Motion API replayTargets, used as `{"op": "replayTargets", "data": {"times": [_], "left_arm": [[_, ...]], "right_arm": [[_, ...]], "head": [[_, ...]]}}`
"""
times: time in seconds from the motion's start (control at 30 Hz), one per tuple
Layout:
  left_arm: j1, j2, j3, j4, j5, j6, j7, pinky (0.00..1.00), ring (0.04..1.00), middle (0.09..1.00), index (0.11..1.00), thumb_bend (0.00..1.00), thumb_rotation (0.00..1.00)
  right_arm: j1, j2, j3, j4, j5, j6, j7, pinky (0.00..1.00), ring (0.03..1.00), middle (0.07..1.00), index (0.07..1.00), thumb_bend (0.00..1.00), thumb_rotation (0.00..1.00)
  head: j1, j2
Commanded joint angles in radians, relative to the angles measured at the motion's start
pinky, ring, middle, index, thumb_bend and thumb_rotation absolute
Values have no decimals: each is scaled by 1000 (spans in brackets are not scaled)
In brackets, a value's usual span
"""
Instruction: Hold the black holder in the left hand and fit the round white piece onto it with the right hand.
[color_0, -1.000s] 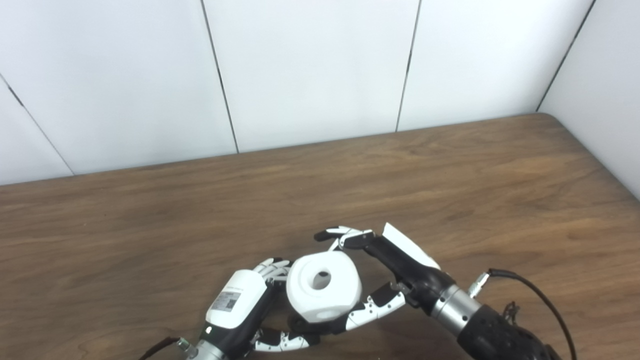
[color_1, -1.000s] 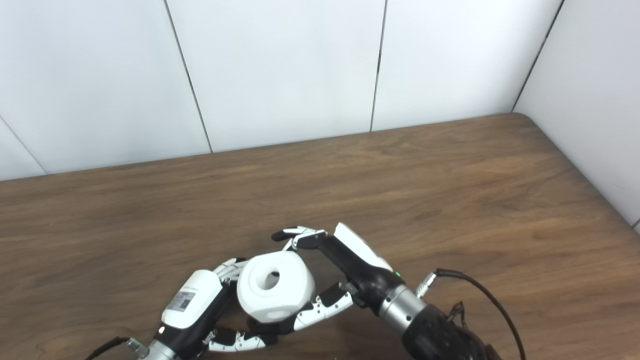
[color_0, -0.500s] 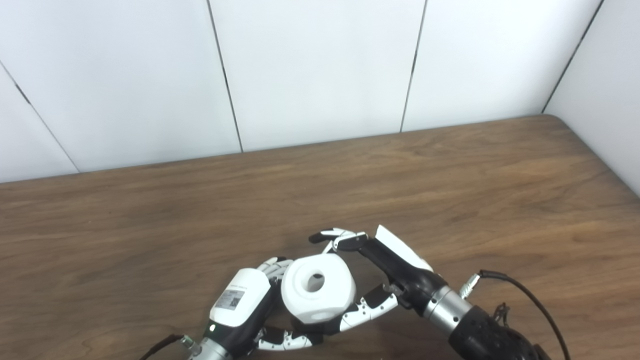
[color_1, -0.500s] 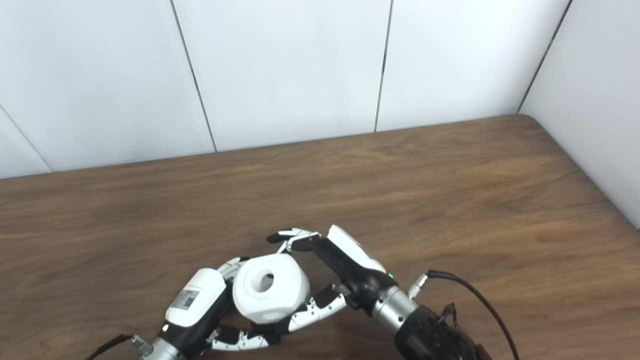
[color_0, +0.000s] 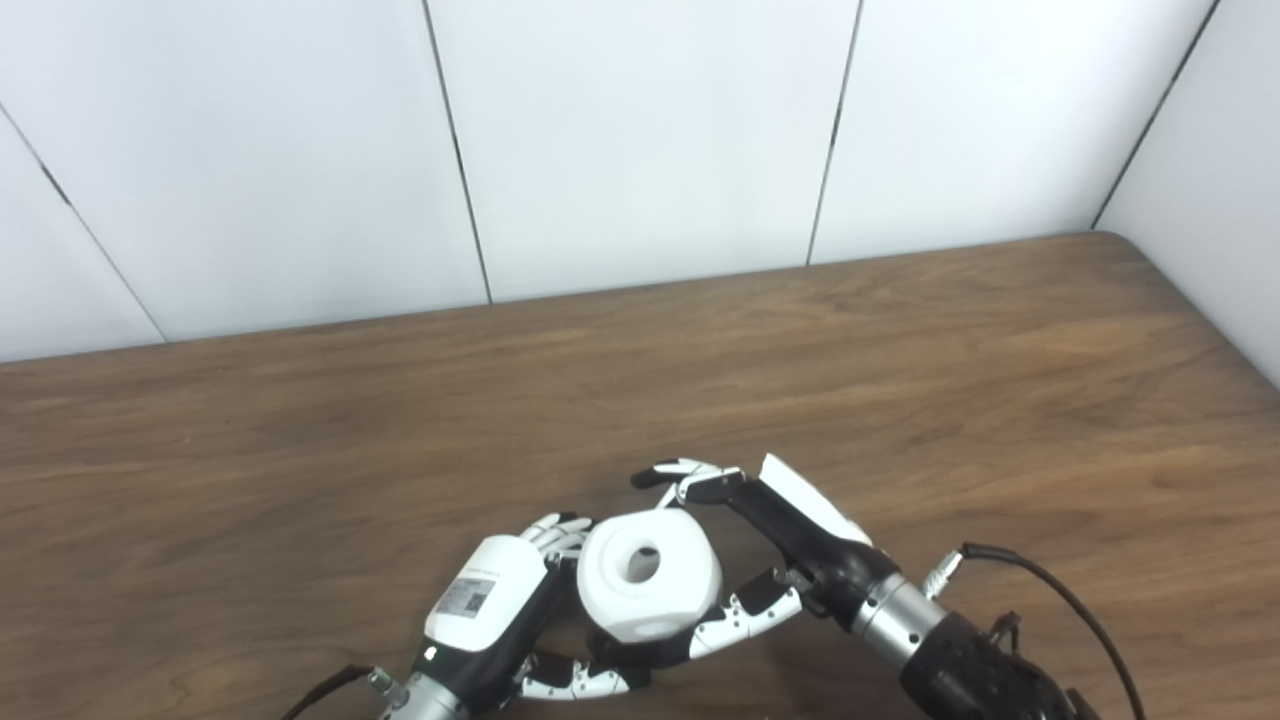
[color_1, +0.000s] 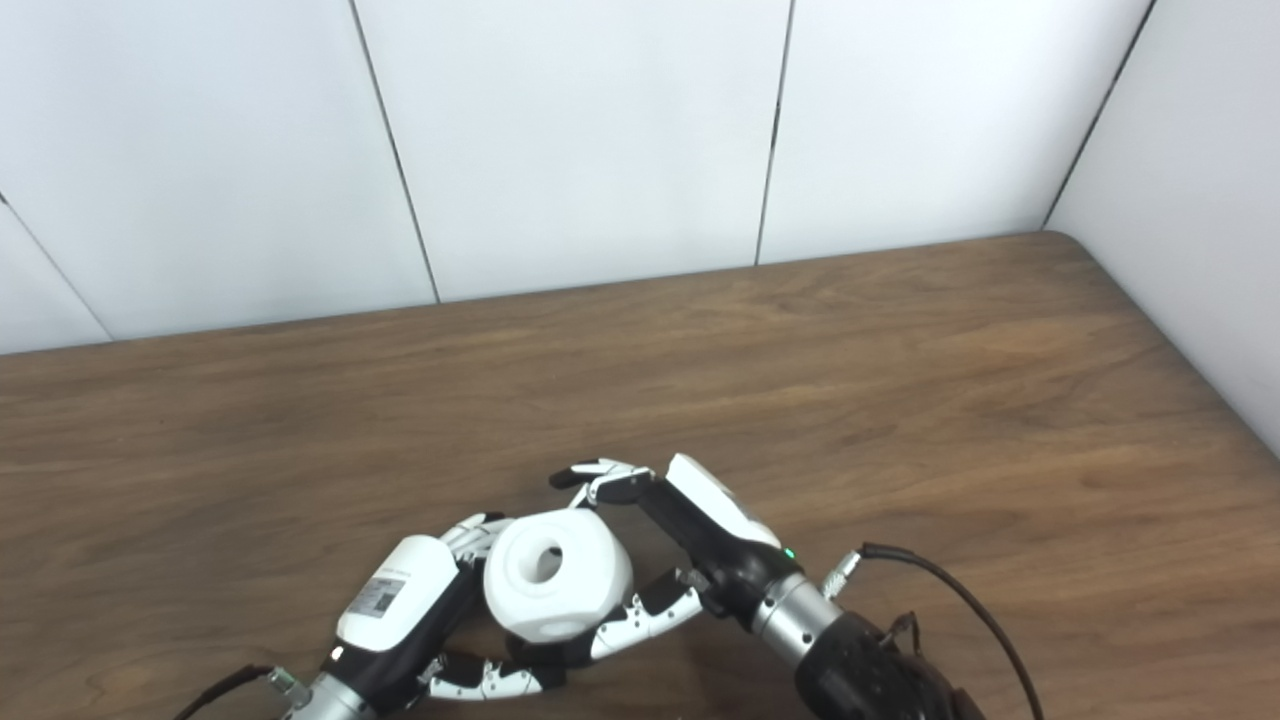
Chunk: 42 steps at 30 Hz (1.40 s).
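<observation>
Two robot hands meet around one round white piece (color_0: 648, 588) low over the brown table (color_0: 900, 380).

There is one white piece, and it has one round hole on top. The left hand (color_0: 500, 625) is curled in beside it from the left. The right hand (color_0: 770, 545) wraps it from the right, with fingers (color_0: 685, 472) behind it and one part under it. One black holder (color_0: 625, 652) peeks out just below the white piece, mostly hidden. I cannot tell which hand really grips what.
</observation>
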<state>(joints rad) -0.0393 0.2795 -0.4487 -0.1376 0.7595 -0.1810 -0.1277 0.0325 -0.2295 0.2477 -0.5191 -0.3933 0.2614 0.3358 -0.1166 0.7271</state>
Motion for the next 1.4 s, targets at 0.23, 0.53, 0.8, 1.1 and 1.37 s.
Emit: {"op": "replayTargets", "data": {"times": [0.23, 0.53, 0.8, 1.1, 1.37], "left_arm": [[8, 9, -21, -1, 30, 27, -58, 899, 852, 777, 488, 517, 52], [6, 8, -21, -12, 37, 42, -70, 905, 855, 779, 488, 517, 53], [5, 8, -21, -5, 34, 35, -66, 902, 854, 778, 488, 517, 54], [4, 5, -20, -4, 35, 39, -65, 904, 855, 778, 488, 517, 54], [0, 3, -22, 4, 37, 33, -60, 901, 852, 777, 488, 517, 55]], "right_arm": [[5, -13, -30, -3, 8, -62, -26, 849, 910, 836, 485, 517, 150], [14, -29, -54, 7, 23, -66, -22, 866, 909, 836, 484, 517, 148], [15, -35, -56, 7, 27, -83, -26, 854, 904, 833, 484, 518, 149], [9, -35, -48, 1, 19, -82, -20, 853, 902, 831, 484, 517, 150], [5, -33, -40, -2, 21, -87, -18, 850, 903, 829, 484, 518, 149]], "head": [[4, 6], [4, 15], [2, 21], [3, 22], [2, 24]]}}
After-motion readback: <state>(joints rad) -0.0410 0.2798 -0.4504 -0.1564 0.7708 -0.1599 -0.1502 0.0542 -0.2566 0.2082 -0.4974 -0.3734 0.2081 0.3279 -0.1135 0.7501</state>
